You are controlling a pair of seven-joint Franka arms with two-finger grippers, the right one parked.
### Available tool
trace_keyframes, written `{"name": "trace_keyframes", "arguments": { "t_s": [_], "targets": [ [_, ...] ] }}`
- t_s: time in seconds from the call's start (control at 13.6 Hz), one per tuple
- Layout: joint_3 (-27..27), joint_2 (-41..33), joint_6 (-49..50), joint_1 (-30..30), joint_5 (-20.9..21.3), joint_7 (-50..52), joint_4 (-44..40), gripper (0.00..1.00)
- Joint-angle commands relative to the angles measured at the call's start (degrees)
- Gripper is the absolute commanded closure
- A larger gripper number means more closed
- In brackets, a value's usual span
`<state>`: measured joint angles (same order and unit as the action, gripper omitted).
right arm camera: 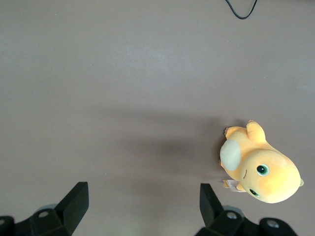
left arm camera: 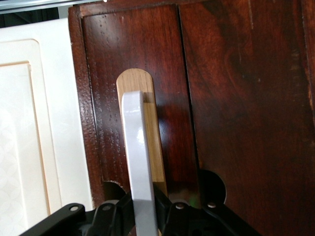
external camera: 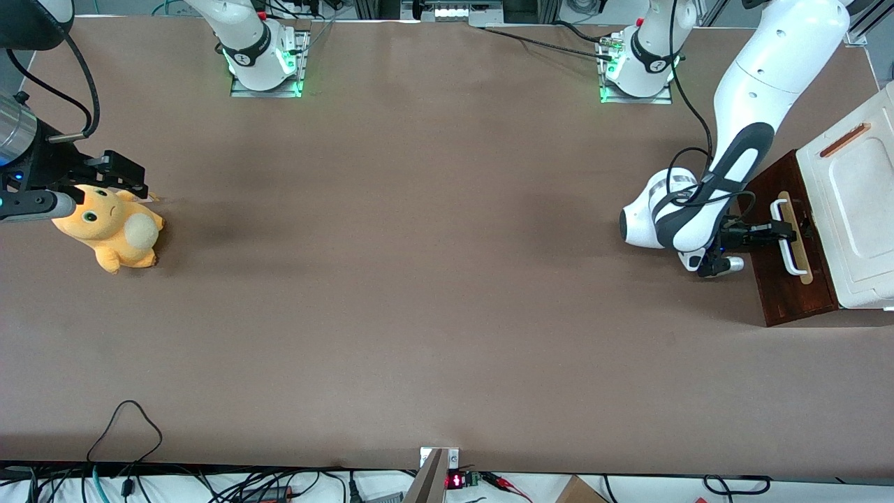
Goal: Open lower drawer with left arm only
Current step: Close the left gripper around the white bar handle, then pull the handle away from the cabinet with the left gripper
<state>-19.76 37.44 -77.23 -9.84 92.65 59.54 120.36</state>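
Dark reddish wood: one lower drawer (external camera: pixel 793 279) at the working arm's end of the table. One gripper (external camera: pixel 788 231) clamps its white bar handle (left arm camera: pixel 139 162). The front and left wrist views show fingers (left arm camera: pixel 165 206) against it.

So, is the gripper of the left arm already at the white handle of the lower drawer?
Yes, the gripper sits around the white handle of the lower drawer.

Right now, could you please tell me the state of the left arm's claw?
Left arm's claw: shut on the white bar handle of the lower drawer, one finger on each side of the bar.
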Motion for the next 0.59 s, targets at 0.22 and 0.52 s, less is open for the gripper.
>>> {"name": "trace_keyframes", "arguments": {
  "t_s": [0.22,0.52],
  "targets": [
    [-6.42,0.35,5.06,3.34,0.34,-0.56,0.14,0.99],
    [-8.02,0.88,5.86,3.78,-0.19,-0.22,0.22,0.96]
  ]
}}
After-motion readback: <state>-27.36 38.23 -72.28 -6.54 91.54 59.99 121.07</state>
